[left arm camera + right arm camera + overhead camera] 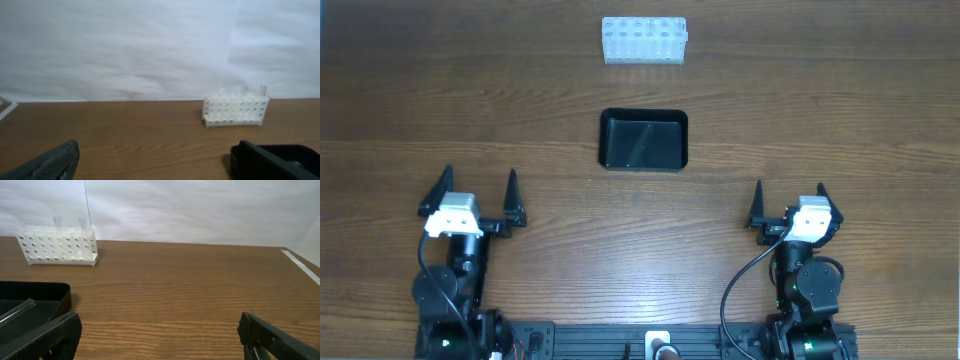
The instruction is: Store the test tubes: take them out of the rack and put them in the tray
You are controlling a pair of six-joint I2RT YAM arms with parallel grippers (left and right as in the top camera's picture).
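Biggest worry from here: the standing tubes (81, 223) poking out of the rack (643, 41) are thin and see-through. A tool coming in a bit off could close on nothing, or bump the rack, which looks light, and shove it across the surface (840, 100). Pulling a tube out at an angle could also jam it in its hole and drag the whole rack up with it. There's one loose tube (17, 311) lying slanted in the tray (665, 152) too, so letting the next one go from too high might make it bounce off that or roll out.

As for where stuff is, the rack sits at the far side of the surface, about in the middle. The black tray is between it and the arms, not touching it. The left tool (480, 171) and right tool (790, 185) are both back near their own bases, fingers spread wide with nothing in them. They're well apart from the rack, with the tray closer. At least two tubes stand upright near one end of the rack, but it's hard to count more.
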